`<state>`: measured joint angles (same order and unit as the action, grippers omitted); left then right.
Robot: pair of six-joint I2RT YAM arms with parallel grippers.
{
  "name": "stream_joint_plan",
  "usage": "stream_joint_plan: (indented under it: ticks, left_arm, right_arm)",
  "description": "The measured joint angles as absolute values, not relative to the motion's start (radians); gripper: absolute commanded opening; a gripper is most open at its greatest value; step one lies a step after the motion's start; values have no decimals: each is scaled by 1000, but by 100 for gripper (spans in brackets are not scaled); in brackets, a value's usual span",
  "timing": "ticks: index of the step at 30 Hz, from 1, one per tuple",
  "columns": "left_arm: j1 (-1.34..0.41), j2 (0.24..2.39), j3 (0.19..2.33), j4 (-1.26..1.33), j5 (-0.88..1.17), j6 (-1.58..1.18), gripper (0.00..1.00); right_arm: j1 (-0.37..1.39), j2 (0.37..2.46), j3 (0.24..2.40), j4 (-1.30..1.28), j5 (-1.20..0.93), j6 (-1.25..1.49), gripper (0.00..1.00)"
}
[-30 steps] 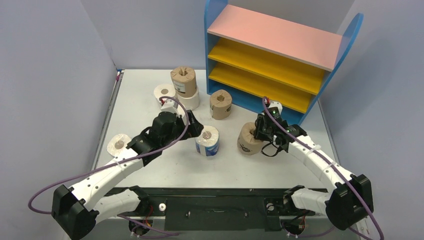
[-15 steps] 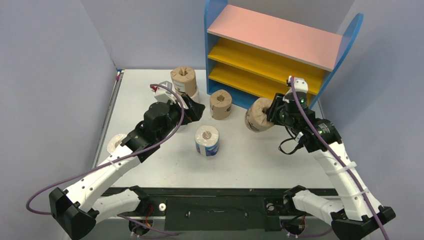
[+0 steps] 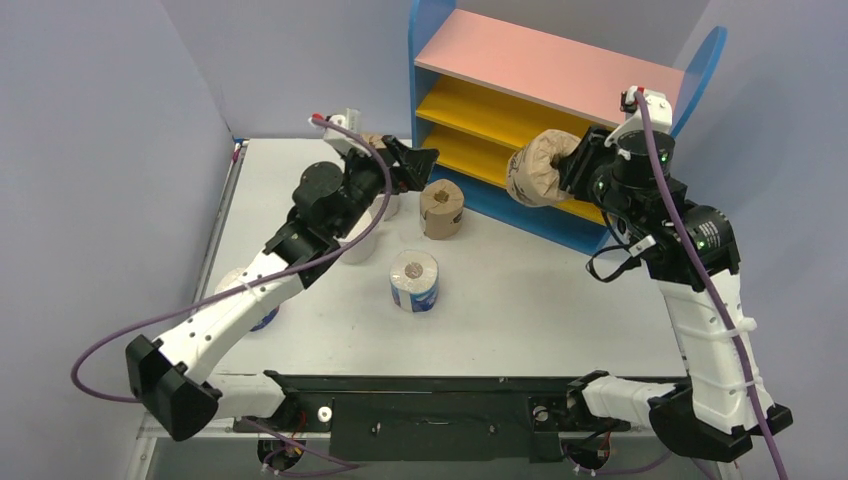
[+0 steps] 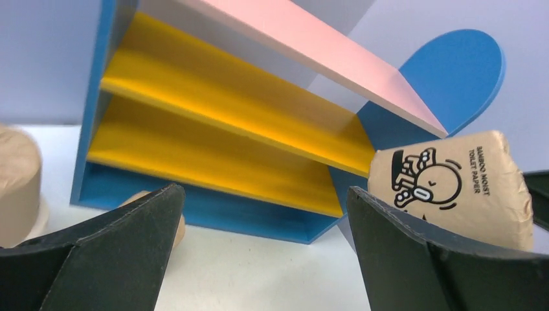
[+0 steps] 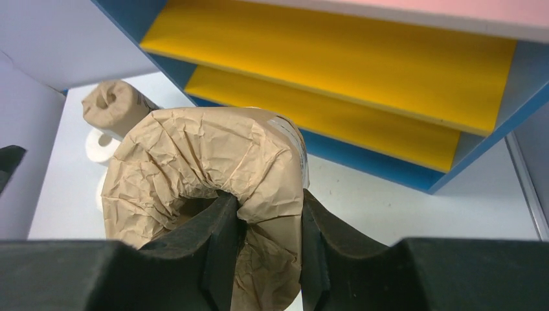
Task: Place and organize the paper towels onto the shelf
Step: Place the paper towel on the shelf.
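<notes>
Brown roll (far left) half beyond view's edge

Both yellow boards of the shelf lie bare, so I have room to reach in. My right pincer with its wrapped roll fills the right half of the front. A brown roll on the worktop stands before the left end, my left pincer just beside it.
</notes>
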<state>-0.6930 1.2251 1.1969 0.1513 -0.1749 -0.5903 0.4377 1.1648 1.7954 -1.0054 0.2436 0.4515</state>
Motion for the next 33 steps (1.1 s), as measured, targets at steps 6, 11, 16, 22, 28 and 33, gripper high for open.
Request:
stream_joint_plan:
  ticks: [6, 11, 16, 22, 28, 33]
  left_arm:
    - [-695, 1375, 1331, 239, -25, -446, 96]
    - [-699, 1435, 1343, 358, 140, -323, 96]
    - [-702, 1526, 1393, 430, 317, -219, 96]
    - [-732, 1616, 1445, 480, 374, -124, 96]
    - [-765, 1669, 1481, 582, 343, -78, 96]
    - [-777, 1689, 1482, 708, 326, -35, 96]
  right_arm:
    - [419, 1294, 2017, -1044, 246, 444, 26]
    - [391, 1366, 2125, -1063, 239, 445, 27]
    - [363, 1400, 2170, -1073, 215, 446, 27]
    - [297, 1406, 2185, -1077, 183, 457, 27]
    - [268, 1402, 2182, -1041, 167, 492, 27]
    - [261, 1402, 2182, -1017, 148, 513, 28]
